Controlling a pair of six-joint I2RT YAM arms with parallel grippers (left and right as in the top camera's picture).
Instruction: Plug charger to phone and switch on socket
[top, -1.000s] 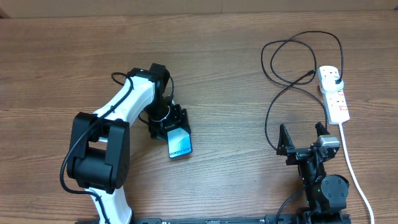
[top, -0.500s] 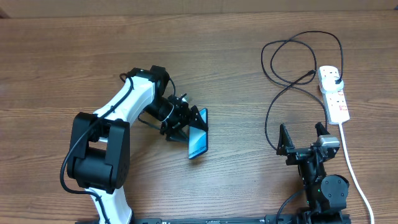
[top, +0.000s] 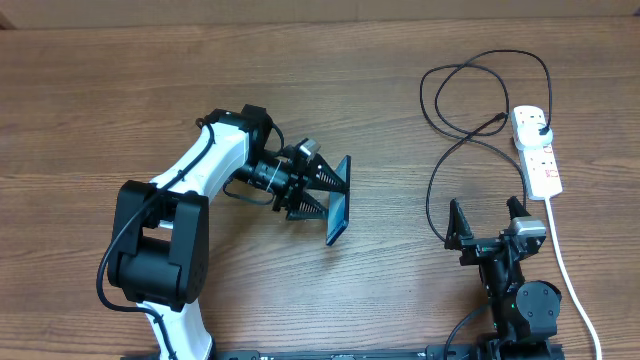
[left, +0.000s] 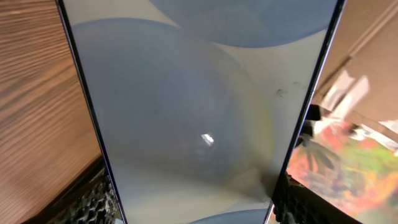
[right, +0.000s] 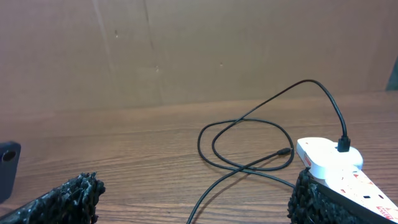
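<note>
My left gripper (top: 322, 193) is shut on the phone (top: 338, 203), holding it edge-up above the table's middle, so its blue screen shows only at a slant overhead. In the left wrist view the light blue-grey screen (left: 199, 112) fills the frame between the fingers. The black charger cable (top: 470, 120) loops at the back right; its plug sits in the white socket strip (top: 535, 150), and its small connector tip (top: 497, 120) lies loose. In the right wrist view the cable (right: 249, 143) and strip (right: 329, 163) lie ahead. My right gripper (top: 485, 222) is open and empty at the front right.
The strip's thick white cord (top: 565, 270) runs down the right side to the front edge. A cardboard wall (right: 186, 50) stands behind the table. The phone's dark edge shows at the far left of the right wrist view (right: 7, 168).
My left gripper has carried the phone right and rotated it from screen-up to standing on edge. The right arm, cable and strip have not moved.
</note>
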